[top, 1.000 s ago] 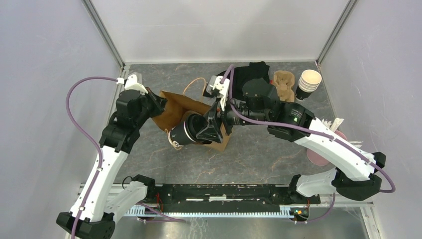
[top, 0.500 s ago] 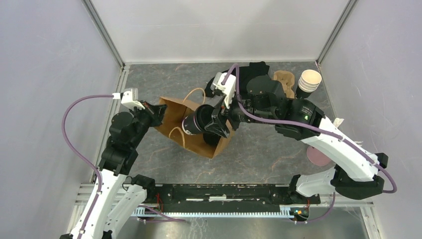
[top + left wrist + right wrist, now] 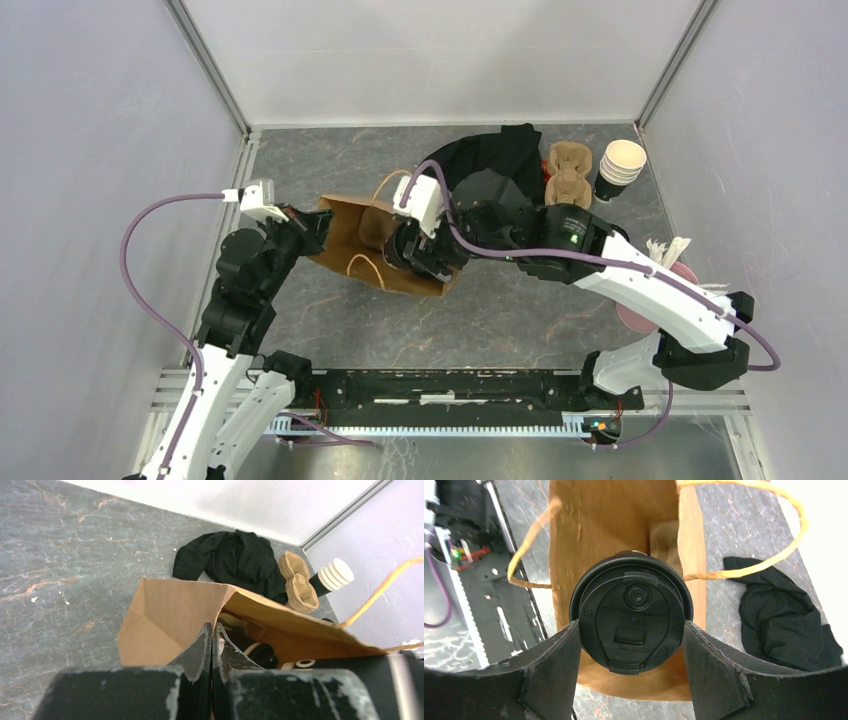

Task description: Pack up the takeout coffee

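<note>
Black cloth (image 3: 492,150), cardboard carrier (image 3: 567,173), cup stack (image 3: 621,166)

Top cam overhead, whole table (image 3: 300,160); L/R wrist cams close, share paper bag (image 3: 345,225)

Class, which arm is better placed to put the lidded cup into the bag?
Right. The right gripper holds the lidded cup at the mouth of the paper bag; the left gripper is shut on its edge.

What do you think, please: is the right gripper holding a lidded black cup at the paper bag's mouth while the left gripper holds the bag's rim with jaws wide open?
Not quite: the left wrist view shows the left gripper with jaws shut on the rim of the paper bag, not wide open. The rest stands: the right gripper holds the lidded cup at the bag's mouth.
</note>
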